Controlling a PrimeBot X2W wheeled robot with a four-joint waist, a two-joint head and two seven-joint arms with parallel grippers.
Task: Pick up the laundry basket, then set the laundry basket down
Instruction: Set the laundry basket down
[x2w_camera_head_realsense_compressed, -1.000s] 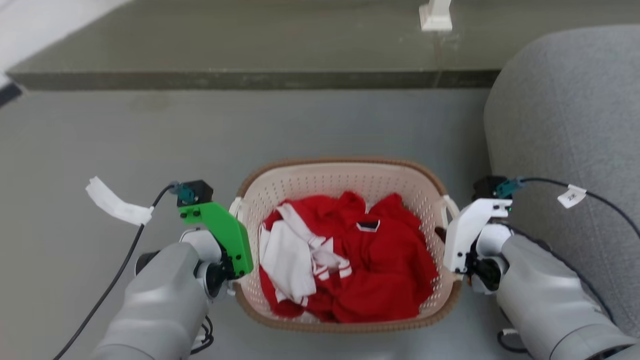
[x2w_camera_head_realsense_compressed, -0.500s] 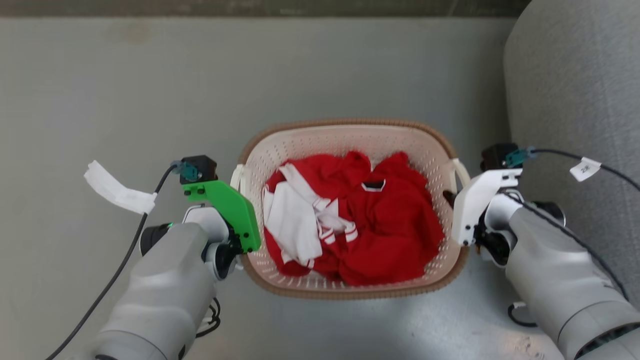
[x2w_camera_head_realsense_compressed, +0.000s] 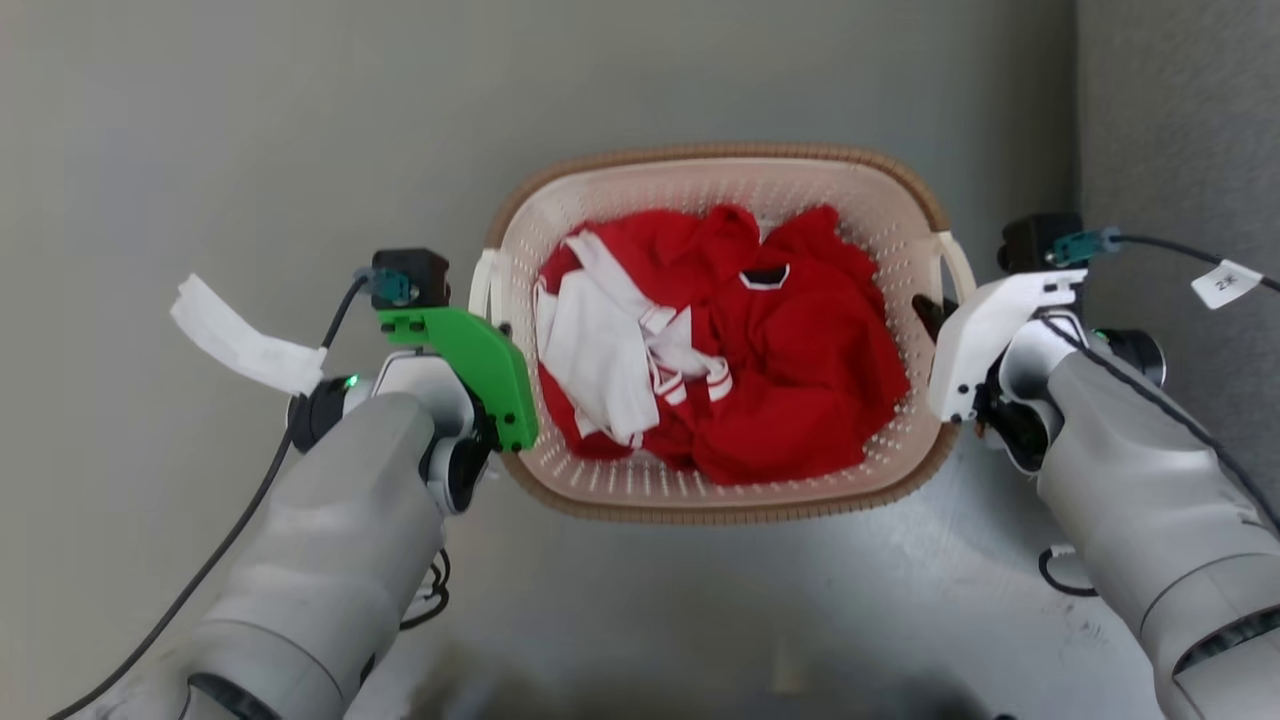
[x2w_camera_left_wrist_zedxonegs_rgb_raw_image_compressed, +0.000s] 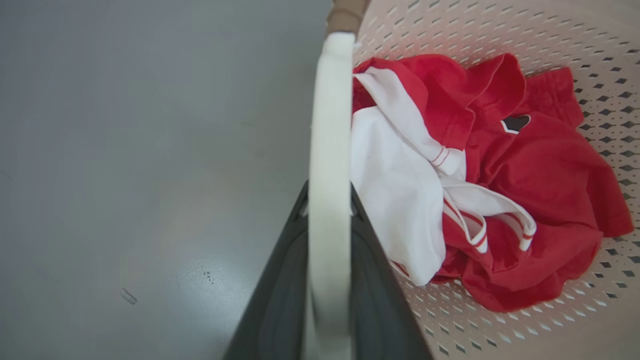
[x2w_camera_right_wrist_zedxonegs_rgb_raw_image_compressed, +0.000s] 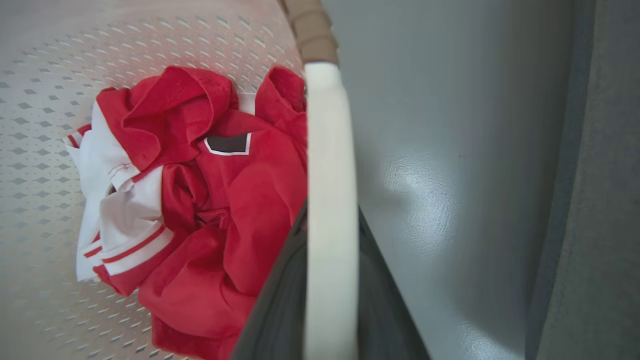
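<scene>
The laundry basket (x2w_camera_head_realsense_compressed: 720, 165), holding red and white clothes (x2w_camera_head_realsense_compressed: 800, 380), is over the grey floor (x2w_camera_head_realsense_compressed: 250, 150) beside a grey sofa (x2w_camera_head_realsense_compressed: 1180, 120). Its long axis runs between both arms. The left gripper (x2w_camera_left_wrist_zedxonegs_rgb_raw_image_compressed: 329, 210) clamps the left handle (x2w_camera_left_wrist_zedxonegs_rgb_raw_image_compressed: 330, 100), and the right gripper (x2w_camera_right_wrist_zedxonegs_rgb_raw_image_compressed: 330, 225) clamps the right handle (x2w_camera_right_wrist_zedxonegs_rgb_raw_image_compressed: 327, 150). Since the earlier frame the camera has tilted, but the grips are unchanged. I cannot tell whether the basket is off the floor.

left arm (x2w_camera_head_realsense_compressed: 330, 540): grey shell, green wrist bracket (x2w_camera_head_realsense_compressed: 480, 365) | right arm (x2w_camera_head_realsense_compressed: 1140, 500): grey shell, white bracket (x2w_camera_head_realsense_compressed: 985, 330) | black cables (x2w_camera_head_realsense_compressed: 243, 525) (white tags (x2w_camera_head_realsense_compressed: 240, 340))
</scene>
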